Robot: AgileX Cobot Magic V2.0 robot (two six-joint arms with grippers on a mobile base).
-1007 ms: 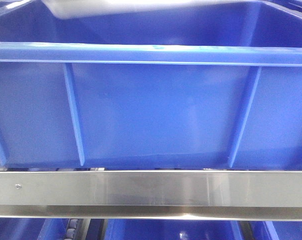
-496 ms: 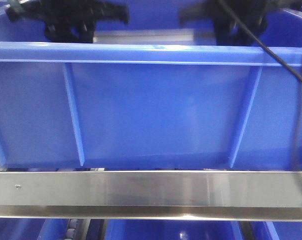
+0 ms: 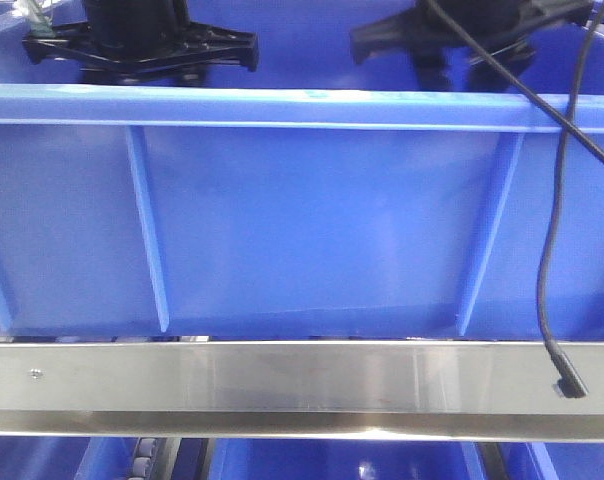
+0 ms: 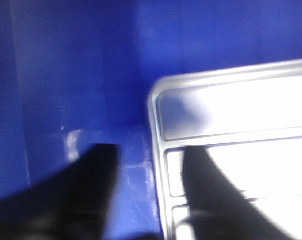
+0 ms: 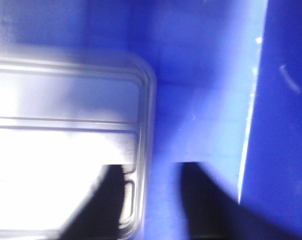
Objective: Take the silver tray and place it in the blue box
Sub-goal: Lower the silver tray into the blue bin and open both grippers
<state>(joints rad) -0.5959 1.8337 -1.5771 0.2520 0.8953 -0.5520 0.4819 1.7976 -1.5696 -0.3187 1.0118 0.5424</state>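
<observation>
The blue box [image 3: 312, 230] fills the front view, and its wall hides what lies inside. The silver tray [image 4: 231, 115] lies flat on the box floor, with its ridges showing. It also shows in the right wrist view [image 5: 66, 100]. My left gripper [image 4: 148, 172] is open, with the tray's left rim between its dark fingers [image 4: 91, 190]. My right gripper [image 5: 153, 172] is open, with the tray's right rim between its fingers [image 5: 206, 195]. Neither grips the tray. Both black gripper bodies, left [image 3: 142, 45] and right [image 3: 462, 35], show above the box rim.
A steel rail [image 3: 302, 385] runs under the box. A black cable [image 3: 552, 230] hangs down in front of the box at the right, ending in a plug [image 3: 570, 385]. More blue crates [image 3: 332, 460] sit below the rail.
The tray blurred at the top of the front view a second ago has dropped out of sight behind the box wall. Both arms came into view, then went down. The cable now hangs lower.
</observation>
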